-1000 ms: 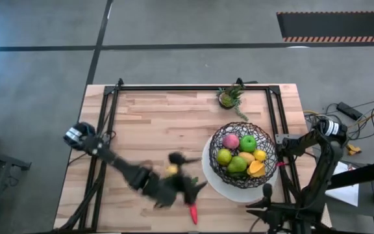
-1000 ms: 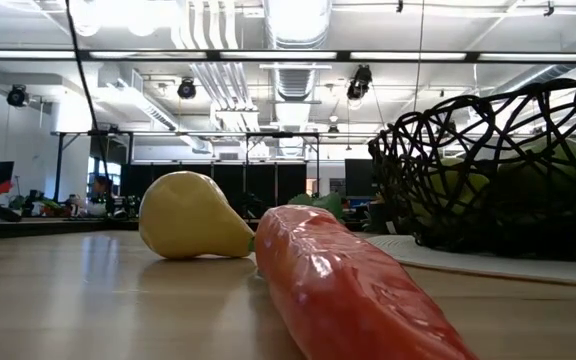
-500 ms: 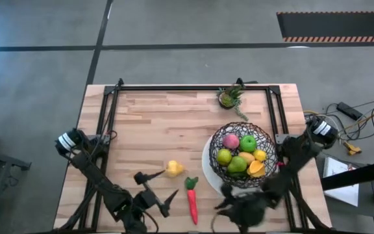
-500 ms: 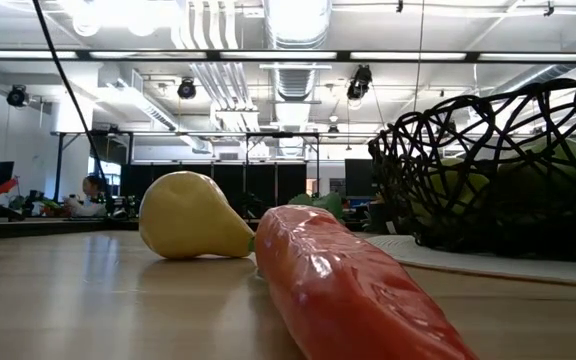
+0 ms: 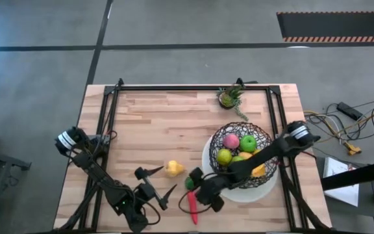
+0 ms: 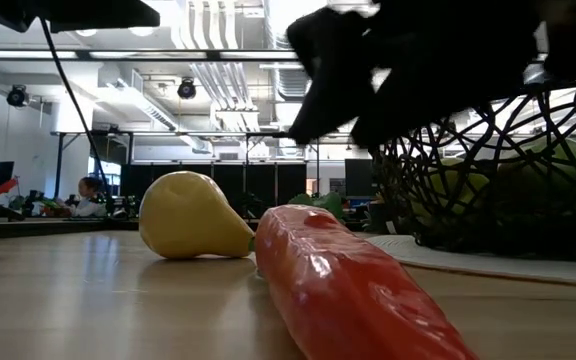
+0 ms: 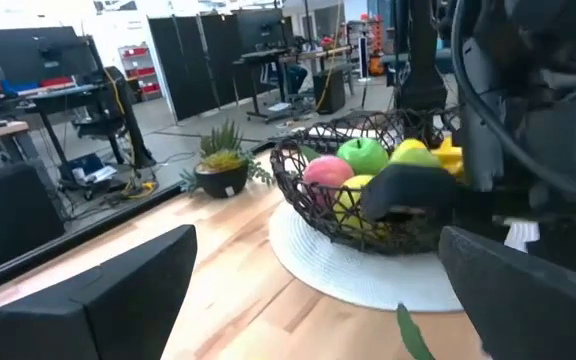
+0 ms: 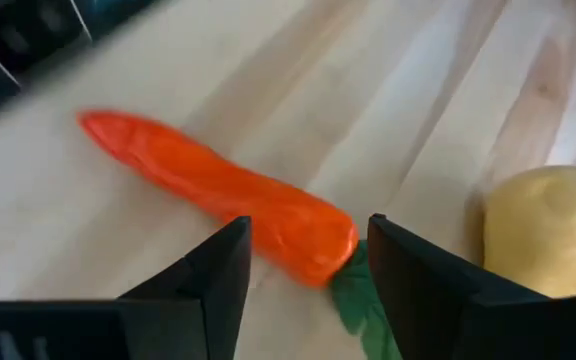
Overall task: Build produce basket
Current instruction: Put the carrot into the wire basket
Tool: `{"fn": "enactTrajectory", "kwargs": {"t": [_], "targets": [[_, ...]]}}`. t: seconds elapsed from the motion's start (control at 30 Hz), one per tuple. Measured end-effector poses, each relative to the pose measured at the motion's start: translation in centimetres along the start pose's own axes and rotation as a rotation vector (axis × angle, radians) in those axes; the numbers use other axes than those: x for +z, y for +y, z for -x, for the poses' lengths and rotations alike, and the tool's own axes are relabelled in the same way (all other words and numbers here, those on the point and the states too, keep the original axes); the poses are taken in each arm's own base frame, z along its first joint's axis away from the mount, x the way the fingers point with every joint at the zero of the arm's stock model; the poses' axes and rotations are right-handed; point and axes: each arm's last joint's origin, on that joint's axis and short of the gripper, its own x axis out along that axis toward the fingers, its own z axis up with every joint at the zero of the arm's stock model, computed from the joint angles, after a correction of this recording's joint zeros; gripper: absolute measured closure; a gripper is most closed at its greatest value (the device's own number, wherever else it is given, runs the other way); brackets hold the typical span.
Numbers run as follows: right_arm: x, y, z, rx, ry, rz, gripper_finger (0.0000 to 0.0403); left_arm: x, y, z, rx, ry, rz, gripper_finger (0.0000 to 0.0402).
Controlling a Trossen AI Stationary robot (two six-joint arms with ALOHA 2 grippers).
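Carrot [image 5: 192, 207]: lay on the table [image 5: 148, 123], between pear [image 5: 173, 169] and front edge.
Basket [image 5: 242, 156]: sat on white plate [image 5: 239, 192], holding fruit.
Right gripper [image 8: 303, 262]: fingers part open, above carrot's leafy end.
Left gripper [image 5: 154, 183]: fingers wide, near pear.

The worktop [image 5: 167, 123] is pale butcher-block wood, edged by a thin black frame [image 5: 193, 87], and it stands on a grey concrete floor [image 5: 174, 26] crossed by dark seam lines. A black mat with a striped edge [image 5: 333, 26] lies on the floor past the worktop's far right corner, and loose cables [image 5: 343, 120] trail beside its right edge. Overhead run white ducts [image 6: 208, 40] and bright strip lights [image 6: 118, 15], with round spotlights [image 6: 187, 89] hung among them. Black partition panels [image 7: 228, 50] and desks with monitors [image 7: 38, 55] fill the room behind, where a seated person [image 6: 88, 195] shows at a far desk
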Motion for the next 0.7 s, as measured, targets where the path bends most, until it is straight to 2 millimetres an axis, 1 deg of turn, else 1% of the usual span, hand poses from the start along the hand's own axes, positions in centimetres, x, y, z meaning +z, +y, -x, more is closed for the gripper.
{"fn": "enactTrajectory", "kwargs": {"t": [0.1,0.23,0.4,0.5,0.57,0.63,0.7], "targets": [[0.2,-1.0,-1.2,0.004,0.097,0.079,0.0217,-0.1,0.0,0.0,-0.026,0.024,0.000,0.0002],[0.3,-1.8,-2.6,-0.068,0.248,0.187,0.0229,-0.2,-0.1,-0.1,-0.052,0.048,-0.001,0.0002],[-0.1,-1.8,-4.9,-0.026,0.343,0.285,0.0251,-0.3,-0.1,-0.1,-0.072,0.069,-0.002,0.0002],[-0.2,-1.7,-6.0,-0.019,0.361,0.288,0.0269,-0.4,-0.1,-0.1,-0.084,0.080,-0.003,0.0002],[-0.3,-1.6,-6.4,-0.018,0.368,0.273,0.0282,-0.4,-0.1,-0.1,-0.086,0.081,-0.004,0.0002],[-0.2,-1.6,-6.4,-0.020,0.375,0.246,0.0297,-0.4,-0.1,-0.1,-0.086,0.081,-0.003,0.0002],[0.0,-1.7,-6.0,-0.017,0.383,0.217,0.0311,-0.4,-0.1,-0.1,-0.088,0.083,-0.005,0.0002]]}}
